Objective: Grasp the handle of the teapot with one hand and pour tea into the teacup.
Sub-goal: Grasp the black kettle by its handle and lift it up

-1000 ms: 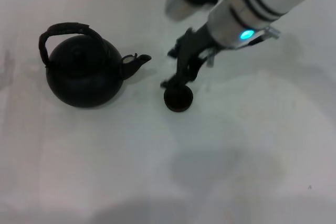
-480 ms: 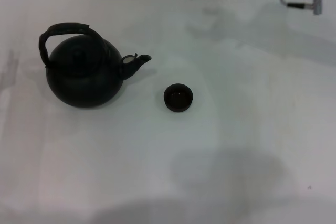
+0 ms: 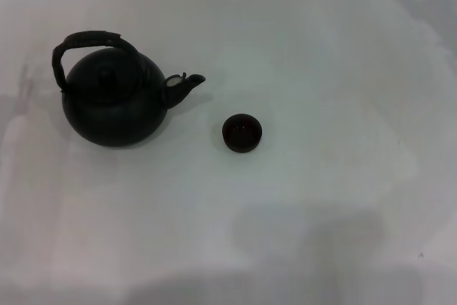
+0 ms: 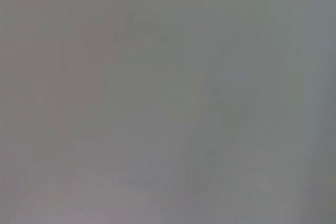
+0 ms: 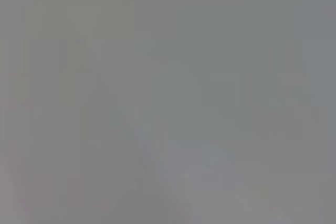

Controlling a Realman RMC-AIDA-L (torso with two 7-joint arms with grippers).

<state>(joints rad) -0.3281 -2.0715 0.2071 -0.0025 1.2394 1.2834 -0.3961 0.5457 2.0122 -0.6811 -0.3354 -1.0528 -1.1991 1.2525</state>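
Note:
A round matte-black teapot (image 3: 113, 105) stands upright on the white table at the left in the head view, its short spout (image 3: 187, 83) pointing right. Its dark arched handle (image 3: 86, 39) curves over the lid. The small dark teacup (image 3: 242, 133) sits to the right of the spout, a short gap away, standing alone. Neither gripper appears in the head view. Both wrist views show only a plain grey surface with no fingers and no objects.
The white table (image 3: 335, 69) stretches all around the teapot and the teacup. A soft shadow lies across the near part of the table.
The right arm, whose gripper was at the teacup a second ago, has lifted away up and to the right and has left the head view. The teacup stays in place.

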